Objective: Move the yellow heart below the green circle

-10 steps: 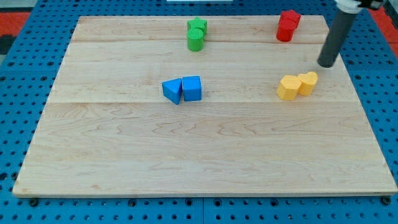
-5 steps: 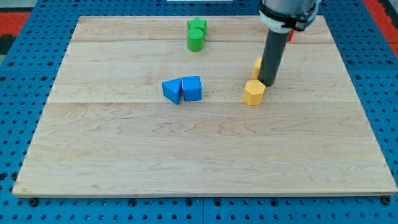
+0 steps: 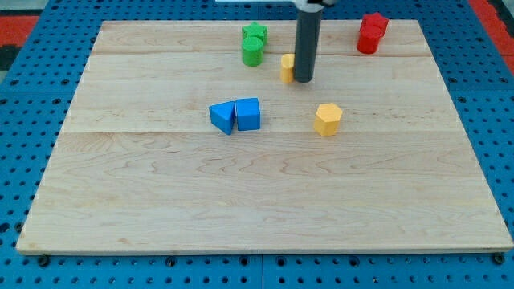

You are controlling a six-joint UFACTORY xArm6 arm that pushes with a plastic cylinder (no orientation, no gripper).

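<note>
My tip (image 3: 303,79), the lower end of a straight dark rod with no jaws to part or close, stands on the pale wooden board (image 3: 161,209) in its upper middle part. Touching it on the view's left is the small yellow heart block (image 3: 287,67), half hidden behind the rod, so its shape is hard to make out. Just beyond that, further to the view's left and a little higher, sits the green circle block (image 3: 252,53), near the yellow heart but apart from it, with the green star block (image 3: 255,34) touching it from above. So the heart lies to the view's right of the green circle, roughly level with its lower edge, not beneath it.

Below my tip and slightly to the view's right lies the yellow hexagonal block (image 3: 328,119), apart from the rod. Down and to the view's left, a bit further off, are the blue cube block (image 3: 249,114) and the blue triangular block (image 3: 222,117), touching each other side by side. Furthest from my tip, up toward the view's top right corner, two red blocks (image 3: 371,33) stand pressed together; their shapes are unclear.
</note>
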